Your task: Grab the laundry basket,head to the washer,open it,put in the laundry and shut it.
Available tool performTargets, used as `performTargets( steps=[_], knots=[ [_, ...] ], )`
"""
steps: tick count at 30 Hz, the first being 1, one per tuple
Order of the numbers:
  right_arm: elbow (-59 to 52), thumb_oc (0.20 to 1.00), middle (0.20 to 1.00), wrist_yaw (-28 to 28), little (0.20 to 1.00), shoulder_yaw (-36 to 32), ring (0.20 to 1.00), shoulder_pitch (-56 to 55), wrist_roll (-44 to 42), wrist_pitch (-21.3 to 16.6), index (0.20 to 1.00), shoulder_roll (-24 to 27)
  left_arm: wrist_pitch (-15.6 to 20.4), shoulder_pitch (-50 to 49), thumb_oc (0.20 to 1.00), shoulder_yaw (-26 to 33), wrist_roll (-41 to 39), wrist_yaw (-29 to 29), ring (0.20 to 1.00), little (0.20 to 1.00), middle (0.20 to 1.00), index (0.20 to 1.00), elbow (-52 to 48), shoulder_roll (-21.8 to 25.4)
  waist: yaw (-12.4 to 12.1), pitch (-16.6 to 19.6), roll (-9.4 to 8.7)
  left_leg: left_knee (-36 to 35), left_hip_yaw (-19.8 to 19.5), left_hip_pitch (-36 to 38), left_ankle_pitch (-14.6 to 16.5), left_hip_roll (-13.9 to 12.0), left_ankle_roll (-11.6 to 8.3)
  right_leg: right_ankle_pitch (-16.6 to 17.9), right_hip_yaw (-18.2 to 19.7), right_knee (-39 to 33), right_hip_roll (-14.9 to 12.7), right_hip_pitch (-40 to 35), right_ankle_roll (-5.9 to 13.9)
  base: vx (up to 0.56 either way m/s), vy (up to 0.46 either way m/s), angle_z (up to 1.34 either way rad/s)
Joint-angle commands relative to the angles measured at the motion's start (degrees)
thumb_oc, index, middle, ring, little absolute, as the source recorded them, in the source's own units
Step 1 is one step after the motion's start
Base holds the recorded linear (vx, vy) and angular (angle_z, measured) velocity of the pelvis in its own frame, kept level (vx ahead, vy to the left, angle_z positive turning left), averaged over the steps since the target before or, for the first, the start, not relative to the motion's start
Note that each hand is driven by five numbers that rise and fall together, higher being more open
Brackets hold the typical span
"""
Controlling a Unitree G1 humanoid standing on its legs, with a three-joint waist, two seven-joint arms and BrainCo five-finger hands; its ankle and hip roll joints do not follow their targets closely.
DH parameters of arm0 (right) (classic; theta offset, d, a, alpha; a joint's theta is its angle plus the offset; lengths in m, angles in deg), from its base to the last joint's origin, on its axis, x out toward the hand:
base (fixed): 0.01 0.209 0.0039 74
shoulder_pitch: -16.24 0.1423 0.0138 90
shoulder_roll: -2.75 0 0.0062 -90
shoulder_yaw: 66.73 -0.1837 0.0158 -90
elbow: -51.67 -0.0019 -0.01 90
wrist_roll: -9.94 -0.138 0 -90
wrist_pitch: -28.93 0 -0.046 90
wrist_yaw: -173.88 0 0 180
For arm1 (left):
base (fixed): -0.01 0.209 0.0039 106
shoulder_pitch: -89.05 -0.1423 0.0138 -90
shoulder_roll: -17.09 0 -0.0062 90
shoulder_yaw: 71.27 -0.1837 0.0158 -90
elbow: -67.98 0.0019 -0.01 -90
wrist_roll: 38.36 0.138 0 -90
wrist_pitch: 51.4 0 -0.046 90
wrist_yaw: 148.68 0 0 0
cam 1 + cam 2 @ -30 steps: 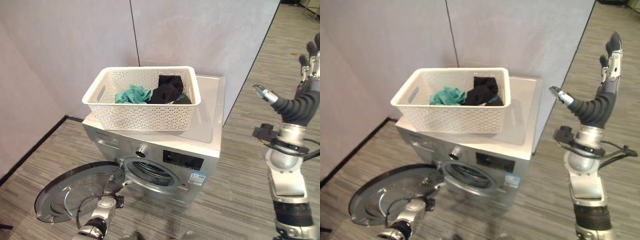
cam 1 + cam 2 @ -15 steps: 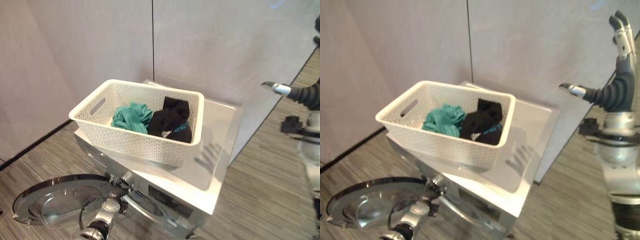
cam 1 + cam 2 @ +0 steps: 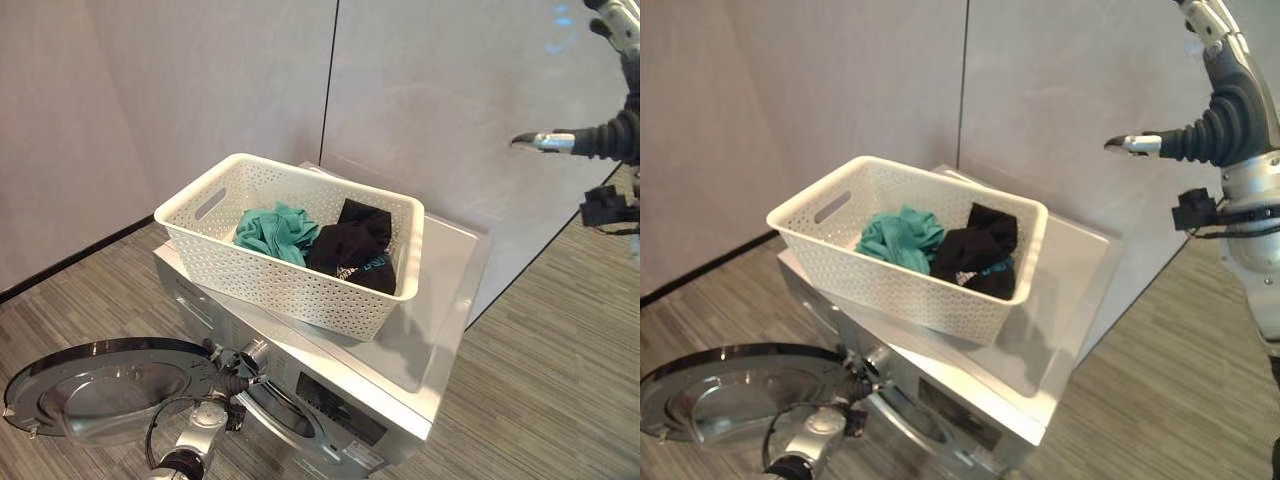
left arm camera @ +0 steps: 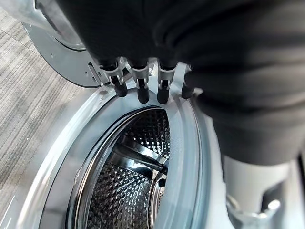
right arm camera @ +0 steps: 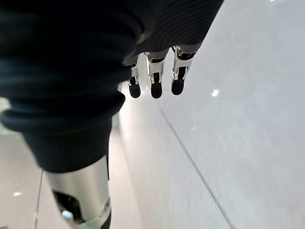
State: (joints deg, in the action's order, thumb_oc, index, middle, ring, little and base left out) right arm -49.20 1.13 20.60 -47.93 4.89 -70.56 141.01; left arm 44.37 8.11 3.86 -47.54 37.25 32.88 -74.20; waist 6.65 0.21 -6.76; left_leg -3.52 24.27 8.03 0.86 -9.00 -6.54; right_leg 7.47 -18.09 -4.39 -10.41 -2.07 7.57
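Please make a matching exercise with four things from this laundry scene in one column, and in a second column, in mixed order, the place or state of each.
1. laundry basket
2. washer door
3. teal cloth
4. right hand

A. raised in the air, holding nothing
B. swung wide open
C. on top of the washer
D. inside the basket, beside the black cloth

Pairs: 1-C, 2-B, 3-D, 4-A

washer (image 3: pixel 400 400) base cropped, door (image 3: pixel 710 395) edge cropped

I see the washer (image 3: pixel 420 345) standing on the striped grey floor (image 3: pixel 560 400); the white laundry basket (image 3: pixel 290 285) sits on its flat top, toward the left.
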Motion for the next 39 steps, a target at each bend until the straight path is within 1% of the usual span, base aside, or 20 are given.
performTargets(
  steps=[1,3,5,6,7,8,10,11,12,13,15,18,20,21,22,25,29,30,39],
  knots=[
    [1.7,1.000,1.000,-4.1,1.000,3.4,1.000,5.4,-6.0,-0.5,1.000,4.1,1.3,2.4,1.000,-4.6,-1.7,-3.5,1.000,1.000,1.000,1.000,-0.2,-3.0,-0.7,-0.2,0.04,6.8,0.9,-3.3,5.0,1.8,3.01,-8.0,-2.2,5.8,-1.4,-2.7,0.83,0.00,0.015,-0.04],
    [2.2,1.000,1.000,-11.1,1.000,9.9,1.000,8.2,-11.6,1.1,1.000,9.8,1.3,2.1,1.000,-4.6,-2.5,-4.9,1.000,1.000,1.000,1.000,-0.9,-2.5,-0.7,-0.5,-0.70,7.0,1.3,-3.2,4.8,1.5,2.74,-8.1,-2.0,6.1,-1.2,-2.5,0.60,0.00,0.009,-0.02],
    [1.6,1.000,1.000,-13.9,1.000,13.1,1.000,9.5,-15.5,1.7,1.000,13.3,1.3,1.4,1.000,-5.0,-3.1,-6.0,1.000,1.000,1.000,1.000,-2.0,-2.3,-0.6,-0.7,-1.17,7.1,1.4,-3.3,4.7,1.2,2.56,-8.1,-2.1,6.1,-1.0,-2.4,0.60,0.00,0.000,0.00],
    [1.8,1.000,1.000,-13.9,1.000,13.5,1.000,10.0,-15.7,1.7,1.000,13.4,1.3,1.3,1.000,-5.0,-3.1,-6.0,1.000,1.000,1.000,1.000,-2.0,-2.4,-0.5,-0.6,-1.07,7.1,1.4,-3.3,4.7,1.2,2.55,-8.1,-2.1,6.1,-1.0,-2.4,0.59,0.00,0.000,0.00],
    [1.9,1.000,1.000,-16.4,1.000,17.5,1.000,12.6,-19.5,2.0,1.000,16.0,1.4,1.0,1.000,-5.6,-3.9,-6.8,1.000,1.000,1.000,1.000,-2.2,-1.9,-0.7,-0.8,-1.73,7.0,1.5,-3.4,4.5,1.0,2.31,-8.0,-2.1,5.9,-0.9,-2.4,0.55,0.00,0.000,0.00],
    [1.5,1.000,1.000,-18.2,1.000,20.0,1.000,14.2,-21.7,2.2,1.000,17.1,1.4,0.7,1.000,-5.6,-4.5,-7.2,1.000,1.000,1.000,1.000,-2.4,-1.8,-0.7,-0.9,-1.92,6.9,1.6,-3.4,4.4,0.9,2.18,-8.0,-2.2,5.9,-0.8,-2.3,0.55,0.00,0.000,0.00],
    [0.3,1.000,1.000,-21.3,1.000,25.5,1.000,17.4,-24.2,3.0,1.000,20.0,1.5,-0.4,1.000,-5.8,-5.5,-8.4,1.000,1.000,1.000,1.000,-3.5,-1.4,-1.0,-1.0,-2.62,6.6,1.6,-3.5,4.1,0.7,1.90,-7.9,-2.4,5.5,-0.5,-2.3,0.58,0.00,0.003,-0.02],
    [0.7,1.000,1.000,-21.3,1.000,27.2,1.000,19.1,-24.3,3.0,1.000,20.0,1.4,-0.5,1.000,-5.5,-5.5,-8.4,1.000,1.000,1.000,1.000,-3.5,-1.6,-0.8,-0.9,-2.39,6.6,1.6,-3.5,4.0,0.7,1.89,-7.9,-2.4,5.5,-0.5,-2.3,0.57,0.00,0.000,0.00],
    [0.7,1.000,1.000,-21.3,1.000,27.2,1.000,19.1,-24.3,3.0,1.000,20.0,1.4,-0.5,1.000,-5.5,-5.5,-8.4,1.000,1.000,1.000,1.000,-3.5,-1.6,-0.8,-0.9,-2.39,6.6,1.6,-3.5,4.0,0.7,1.89,-7.9,-2.4,5.5,-0.5,-2.3,0.57,0.00,0.000,0.00],
    [-0.4,1.000,1.000,-23.5,1.000,35.3,1.000,25.3,-26.2,2.7,1.000,21.7,1.5,-1.5,1.000,-5.9,-6.3,-9.4,1.000,1.000,1.000,1.000,-3.7,-1.3,-1.2,-1.3,-3.21,6.5,1.8,-3.7,3.8,0.4,1.66,-7.8,-2.4,5.2,-0.2,-2.2,0.58,0.00,0.000,0.00],
    [-0.4,1.000,1.000,-24.0,1.000,39.7,1.000,29.2,-26.9,2.8,1.000,21.4,1.6,-2.0,1.000,-5.9,-6.5,-9.6,1.000,1.000,1.000,1.000,-3.1,-0.9,-1.7,-1.5,-3.85,6.3,1.9,-3.8,3.5,0.2,1.44,-7.7,-2.6,4.7,0.0,-2.2,0.54,-0.02,-0.009,-0.05],
    [0.3,1.000,1.000,-24.7,1.000,46.3,1.000,35.5,-27.9,2.7,1.000,20.4,1.7,-3.4,1.000,-5.3,-7.0,-9.9,1.000,1.000,1.000,1.000,-2.7,-0.8,-2.2,-1.7,-4.11,5.4,1.8,-3.8,3.1,0.1,1.25,-7.6,-2.8,4.2,0.2,-2.3,0.59,0.00,-0.007,-0.03],
    [0.8,1.000,1.000,-24.8,1.000,48.5,1.000,37.6,-28.2,2.8,1.000,20.2,1.7,-3.7,1.000,-5.0,-7.2,-10.1,1.000,1.000,1.000,1.000,-2.8,-0.9,-2.2,-1.8,-3.97,5.3,1.7,-3.8,3.0,0.1,1.20,-7.6,-2.9,4.0,0.3,-2.3,0.57,0.00,0.000,0.00],
    [1.8,1.000,1.000,-25.3,1.000,52.7,1.000,41.7,-28.2,3.2,1.000,19.2,1.8,-4.5,1.000,-5.0,-7.3,-10.3,1.000,1.000,1.000,1.000,-2.2,-0.4,-2.9,-2.2,-4.13,4.9,1.5,-4.0,2.6,0.2,1.00,-7.7,-3.2,3.8,0.3,-2.3,0.49,0.00,0.000,0.00],
    [2.4,1.000,1.000,-25.3,1.000,54.7,1.000,43.5,-28.1,3.3,1.000,18.7,1.7,-4.7,1.000,-4.7,-7.3,-10.4,1.000,1.000,1.000,1.000,-2.1,-0.7,-2.9,-2.3,-3.80,4.7,1.3,-4.0,2.6,0.2,0.97,-7.7,-3.4,3.7,0.3,-2.3,0.46,0.00,0.000,0.00],
    [3.5,1.000,1.000,-25.6,1.000,56.8,1.000,44.5,-27.6,3.7,1.000,18.1,1.8,-5.5,1.000,-4.8,-7.8,-10.7,1.000,1.000,1.000,1.000,-3.0,-0.3,-3.4,-3.1,-3.43,4.8,0.6,-4.8,2.3,0.2,0.86,-7.9,-3.7,3.5,0.3,-2.2,0.34,0.00,0.000,0.00],
    [3.7,1.000,1.000,-26.0,1.000,56.3,1.000,43.0,-26.4,4.3,1.000,18.8,1.6,-6.1,1.000,-4.9,-8.3,-11.2,1.000,1.000,1.000,1.000,-4.7,0.2,-3.7,-3.7,-3.13,4.9,0.0,-5.5,2.1,0.2,0.74,-8.1,-4.2,3.6,0.3,-2.1,0.18,0.00,0.003,0.13],
    [3.9,1.000,1.000,-26.5,1.000,56.2,1.000,42.1,-25.6,4.8,1.000,19.7,1.5,-6.7,1.000,-4.8,-8.4,-11.6,1.000,1.000,1.000,1.000,-5.3,0.4,-3.8,-4.0,-2.89,4.8,-0.3,-5.7,1.9,0.2,0.70,-8.1,-4.5,3.6,0.3,-2.1,0.13,0.00,0.006,0.16],
    [3.1,1.000,1.000,-30.2,1.000,59.3,1.000,42.3,-24.1,6.9,1.000,21.1,1.4,-7.3,1.000,-5.0,-8.4,-12.9,1.000,1.000,1.000,1.000,-5.4,0.2,-3.4,-4.9,-1.97,4.3,-0.6,-5.7,1.7,0.5,0.77,-8.2,-4.6,3.9,-0.1,-1.6,0.13,0.00,0.010,0.07]
  ],
)
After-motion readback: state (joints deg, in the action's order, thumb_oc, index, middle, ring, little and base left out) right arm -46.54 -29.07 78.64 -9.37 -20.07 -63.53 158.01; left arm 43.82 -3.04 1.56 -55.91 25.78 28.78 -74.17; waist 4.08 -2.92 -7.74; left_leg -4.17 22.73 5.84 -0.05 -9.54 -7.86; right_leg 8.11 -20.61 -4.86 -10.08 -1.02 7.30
